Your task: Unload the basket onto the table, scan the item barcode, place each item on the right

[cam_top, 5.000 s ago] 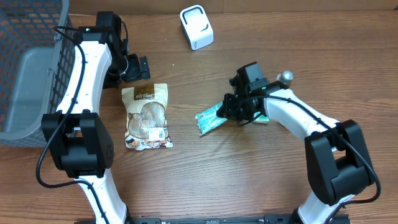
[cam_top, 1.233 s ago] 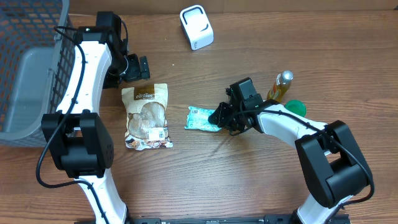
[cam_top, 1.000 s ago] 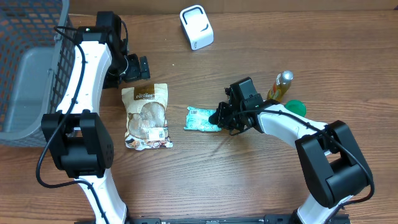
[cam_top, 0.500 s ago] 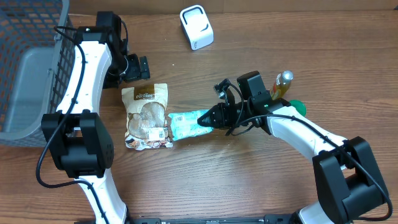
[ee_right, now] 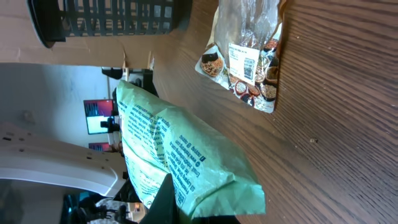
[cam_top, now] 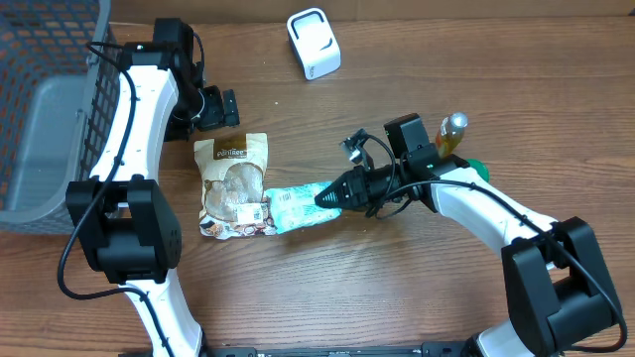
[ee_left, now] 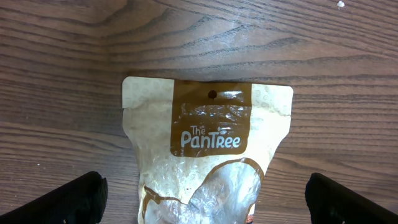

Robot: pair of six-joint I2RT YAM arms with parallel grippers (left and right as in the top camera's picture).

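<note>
My right gripper [cam_top: 330, 196] is shut on one end of a green snack packet [cam_top: 296, 205], held off the table at a tilt, its far end close to a brown-and-white pouch [cam_top: 234, 185]. The right wrist view shows the packet's [ee_right: 177, 158] printed side, with one dark finger [ee_right: 165, 200] across it. The pouch [ee_left: 210, 155] lies flat under my left gripper [cam_top: 214, 107], which is open, its fingertips [ee_left: 69, 200] wide on either side and not touching it. A white scanner [cam_top: 314, 44] stands at the back of the table.
A dark mesh basket [cam_top: 48, 109] fills the left edge of the table. A slim bottle [cam_top: 450, 133] and a green lid [cam_top: 476, 169] sit just behind my right arm. The pouch [ee_right: 247, 53] carries a barcode label at its near end.
My right gripper has lifted the green packet off the table and carried it left toward the pouch, tilting it. The left arm has not moved.
</note>
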